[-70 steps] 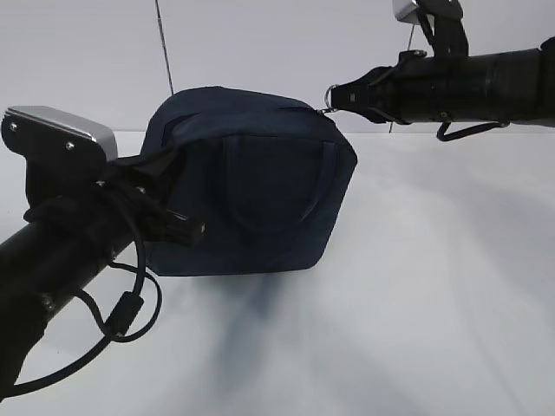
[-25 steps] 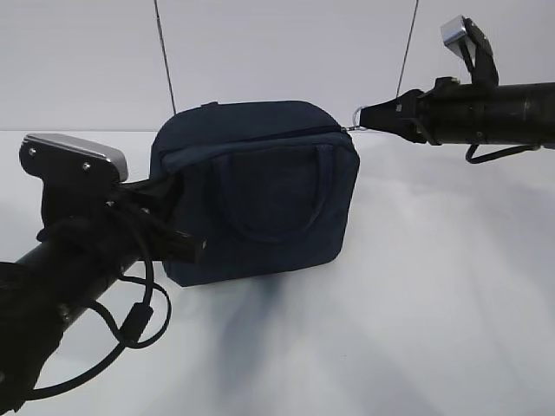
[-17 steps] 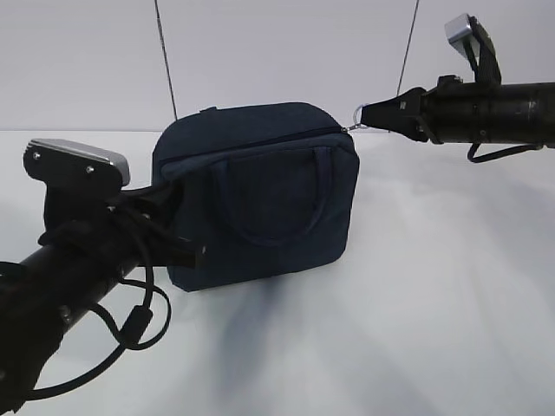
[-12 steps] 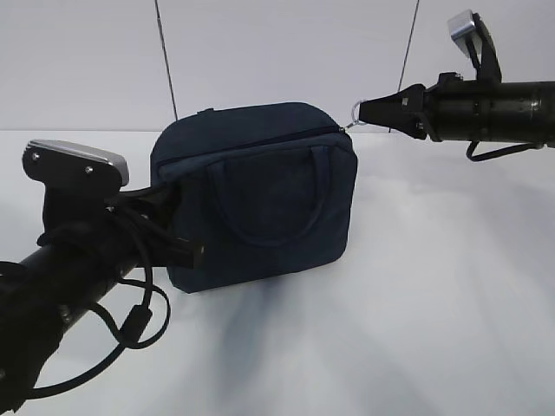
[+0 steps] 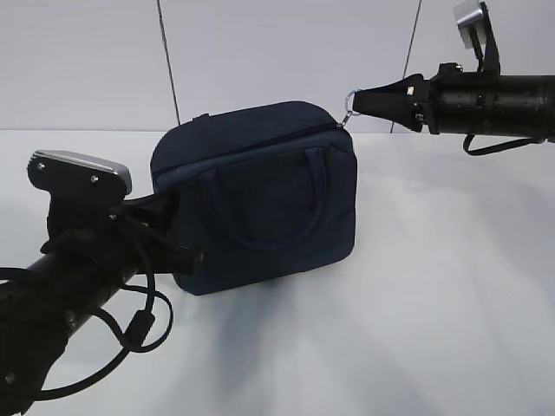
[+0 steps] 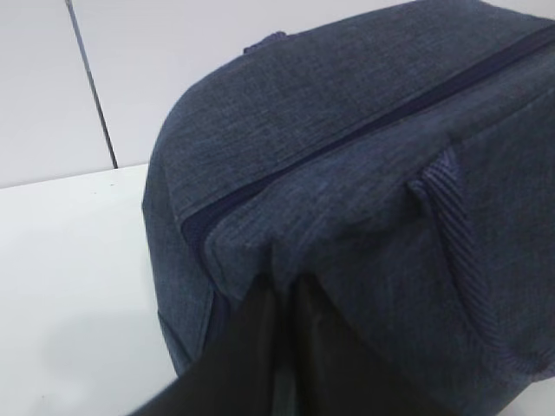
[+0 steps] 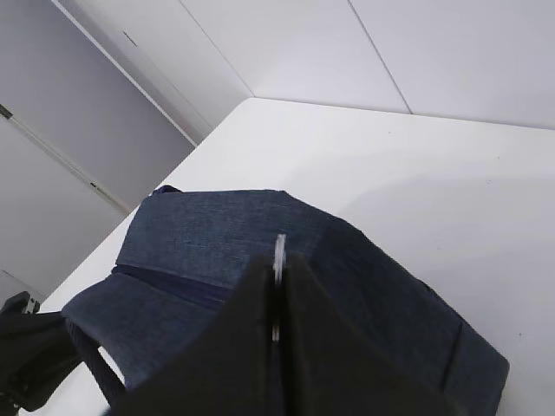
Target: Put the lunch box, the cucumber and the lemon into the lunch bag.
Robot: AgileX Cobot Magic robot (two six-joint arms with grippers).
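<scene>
1. The dark navy, near-black fabric lunch bag (image 5: 260,199), boxy with a rounded top, stands on the white bench (image 5: 416,303) left of centre in the exterior view. It leans slightly, its right end raised.

2. A zipper line (image 6: 364,130) runs along the upper edge of the bag and appears shut along the length visible. A woven loop handle (image 5: 264,204) lies flat against the front panel. A small metal ring pull (image 5: 349,111) stands at the top right corner of the bag.

3. The left end effector (image 6: 282,347) has its black fingers pressed together, pinching the fabric at the bag's upper left side, just below the end of the zipper. In the exterior view it meets the bag's left side.

4. The right end effector (image 5: 355,102) reaches in from the right at the height of the bag's top. Its fingers are pressed together on the ring pull; the right wrist view shows the thin metal ring clamped edge-on between them.

5. Lunch box, cucumber and lemon: not seen in any view.
</scene>
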